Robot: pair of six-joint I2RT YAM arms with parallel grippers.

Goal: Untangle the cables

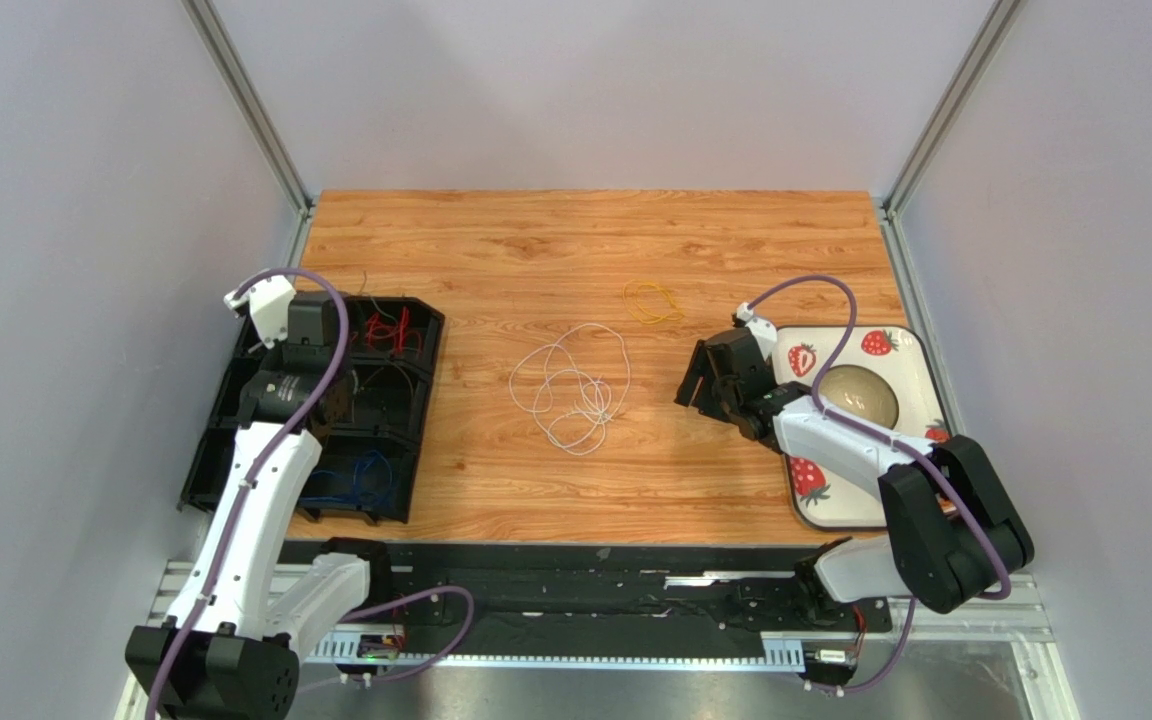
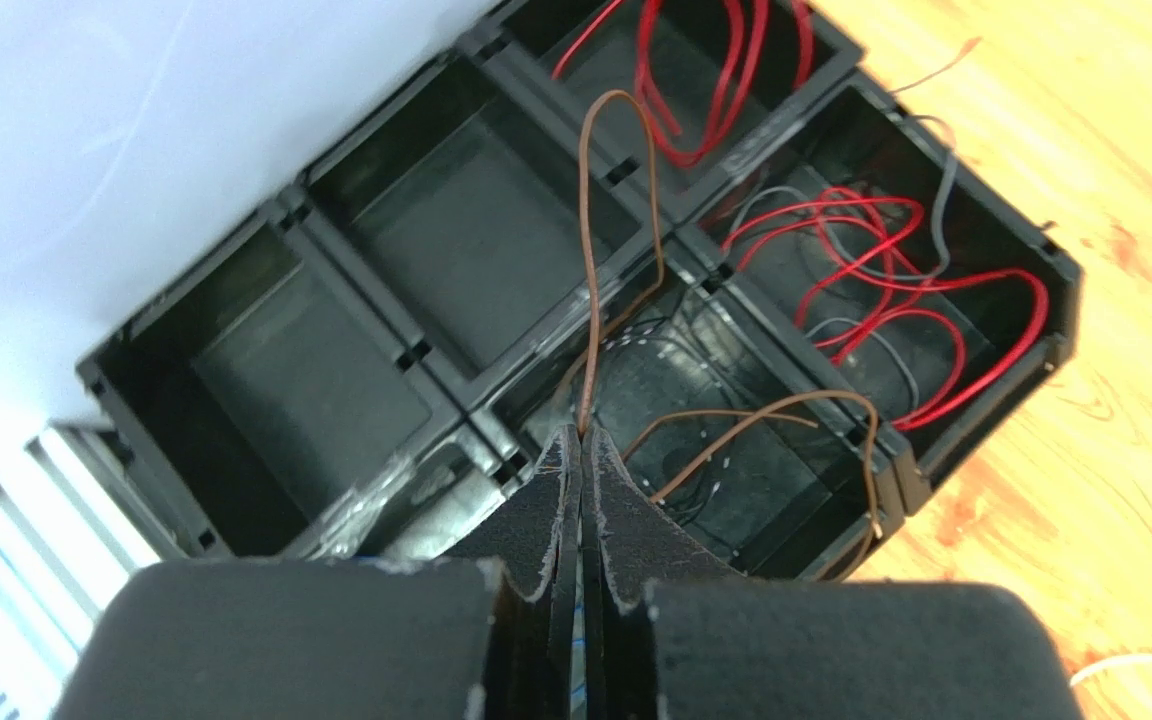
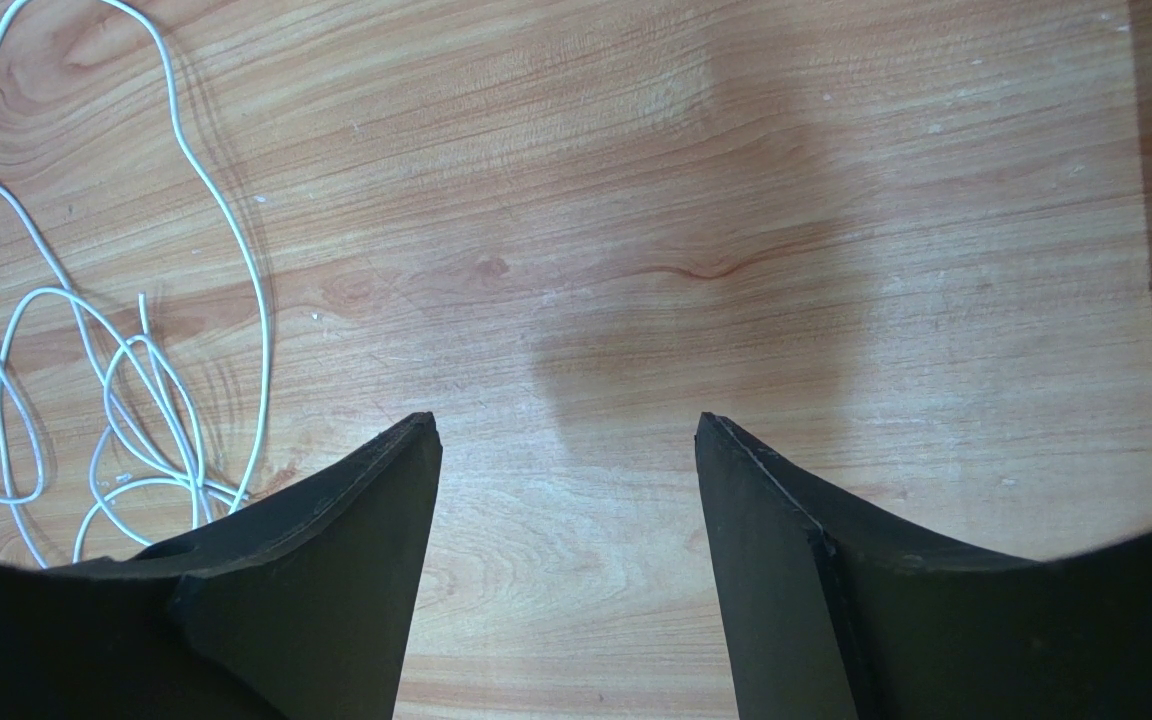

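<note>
Jaws of the left gripper [image 2: 582, 450] press together, pinching a brown wire [image 2: 593, 255] above the tray [image 2: 387, 312], where red wires [image 2: 898, 285] lie in 2 compartments. Jaws of the right gripper [image 3: 564, 428] stand spread over the table [image 1: 537, 240], near the white wire [image 1: 575, 387]; a yellow wire [image 1: 654, 305] lies apart.

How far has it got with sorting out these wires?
Done: red wires and blue wires already lie in compartments of the tray. In hand: the left jaws are shut on a brown wire above the tray. Left: a white cable and a yellow cable lie loose on the table, the right jaws open and empty beside the white cable.
</note>
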